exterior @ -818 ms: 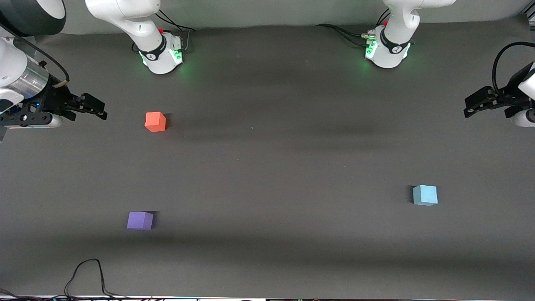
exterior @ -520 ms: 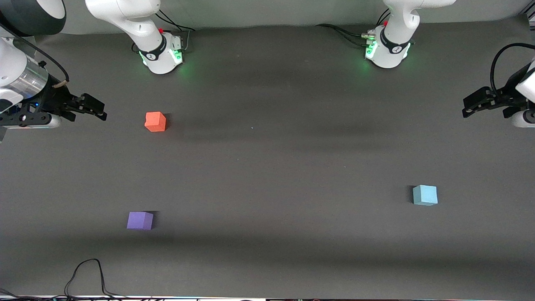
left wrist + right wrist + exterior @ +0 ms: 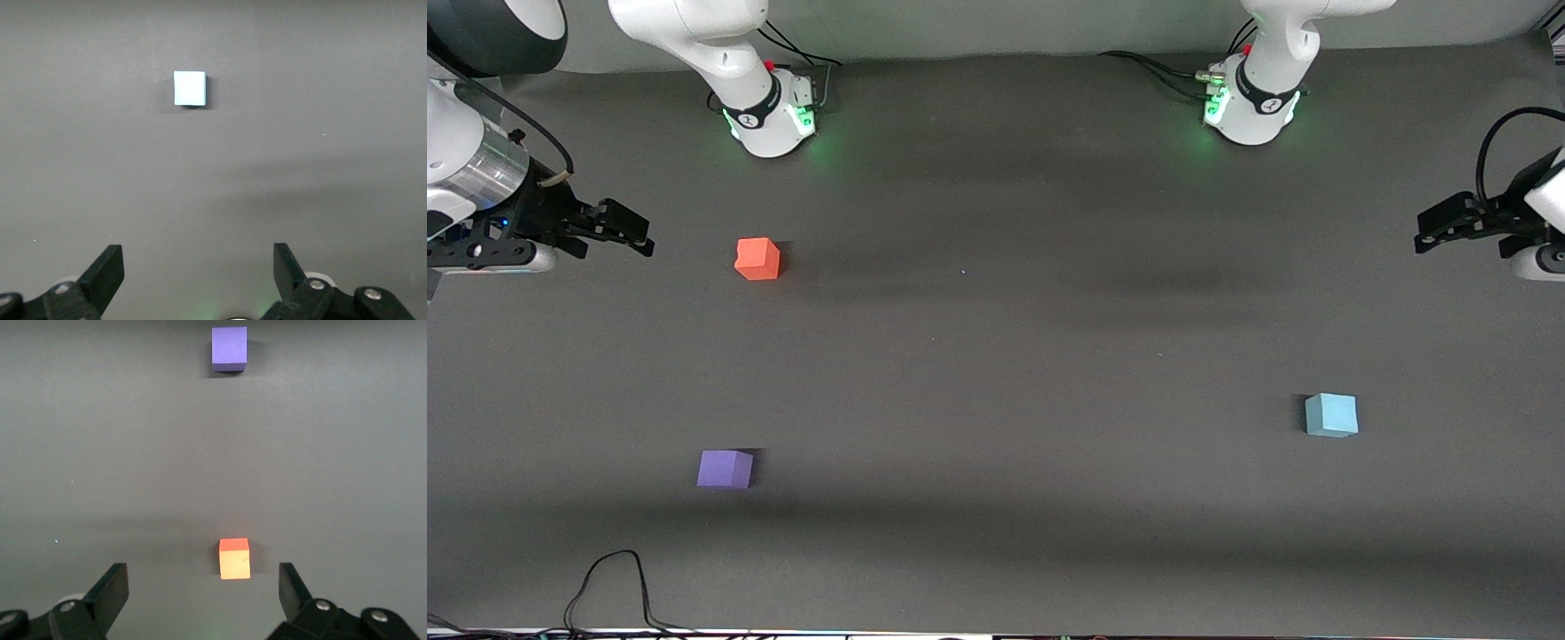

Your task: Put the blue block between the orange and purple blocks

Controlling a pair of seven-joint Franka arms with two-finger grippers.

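Observation:
The blue block (image 3: 1331, 415) lies on the dark table toward the left arm's end; it also shows in the left wrist view (image 3: 189, 88). The orange block (image 3: 758, 259) and the purple block (image 3: 725, 468) lie toward the right arm's end, the purple one nearer the front camera. Both show in the right wrist view, orange (image 3: 234, 558) and purple (image 3: 229, 349). My left gripper (image 3: 1432, 229) hangs open and empty high over its end of the table (image 3: 198, 267). My right gripper (image 3: 633, 233) hangs open and empty over the table beside the orange block (image 3: 203, 587).
A black cable (image 3: 609, 582) loops on the table at the edge nearest the front camera, near the purple block. The two arm bases (image 3: 769, 111) (image 3: 1252, 102) stand along the table's edge farthest from the front camera.
My left gripper has shifted slightly, drifting a little lower in the front view. The right gripper and the three blocks have not moved.

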